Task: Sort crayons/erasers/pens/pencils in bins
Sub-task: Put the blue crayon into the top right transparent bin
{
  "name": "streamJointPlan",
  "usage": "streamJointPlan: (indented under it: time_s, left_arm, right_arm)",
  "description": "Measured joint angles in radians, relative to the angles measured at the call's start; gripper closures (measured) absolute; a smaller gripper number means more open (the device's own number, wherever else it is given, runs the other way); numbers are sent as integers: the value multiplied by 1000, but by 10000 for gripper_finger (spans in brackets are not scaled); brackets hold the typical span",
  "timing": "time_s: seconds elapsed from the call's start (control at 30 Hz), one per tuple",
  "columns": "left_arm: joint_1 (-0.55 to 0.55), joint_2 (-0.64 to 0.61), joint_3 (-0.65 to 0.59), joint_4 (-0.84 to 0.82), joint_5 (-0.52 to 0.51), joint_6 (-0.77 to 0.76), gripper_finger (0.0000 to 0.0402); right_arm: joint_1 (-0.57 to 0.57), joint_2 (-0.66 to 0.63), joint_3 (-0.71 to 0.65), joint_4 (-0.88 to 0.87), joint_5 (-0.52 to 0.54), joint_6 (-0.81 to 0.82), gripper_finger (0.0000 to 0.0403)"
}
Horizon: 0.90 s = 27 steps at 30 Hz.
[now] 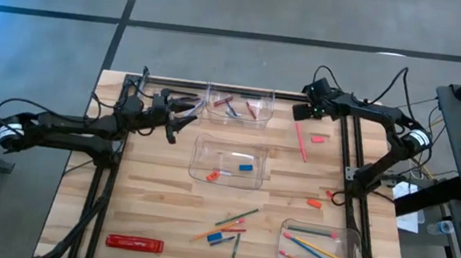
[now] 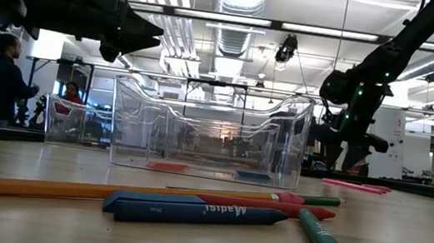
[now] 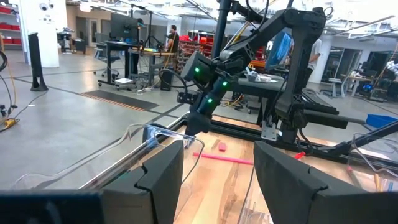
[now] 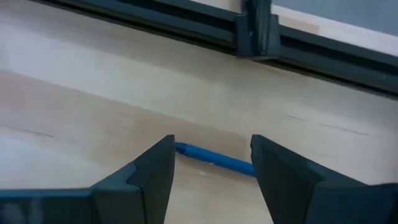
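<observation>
My right gripper (image 1: 301,111) (image 4: 211,146) hovers open at the table's far right, slanting down over a slim blue stick (image 4: 217,160) that lies flat on the wood between its fingers, untouched. A pink pencil (image 1: 301,142) and a pink eraser (image 1: 318,140) lie just nearer. My left gripper (image 1: 190,113) (image 3: 217,155) waits open and level at the far left, beside the far bin (image 1: 237,108) holding several sticks. The middle bin (image 1: 228,162) holds a blue eraser (image 1: 246,167) and a red one (image 1: 212,175). The near right bin (image 1: 319,248) holds several pencils.
Loose pencils, crayons and a pen (image 1: 227,230) lie near the table's front middle. A long red flat pack (image 1: 134,243) sits at the near left. Two small red erasers (image 1: 315,203) lie near the right edge. People stand in the room beyond.
</observation>
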Motion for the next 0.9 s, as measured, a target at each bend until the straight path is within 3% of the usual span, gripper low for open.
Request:
streamJointPlan:
  time_s: [0.37, 0.63, 0.9]
  left_arm:
    - [0, 0, 0, 0, 0, -1, 221]
    - [0, 0, 0, 0, 0, -17, 221]
    - [0, 0, 0, 0, 0, -26, 221]
  right_arm:
    - [-20, 0, -29, -5, 12, 38, 202]
    - [-20, 34, -31, 9, 97, 40, 202]
    - [-19, 32, -31, -10, 84, 35, 202]
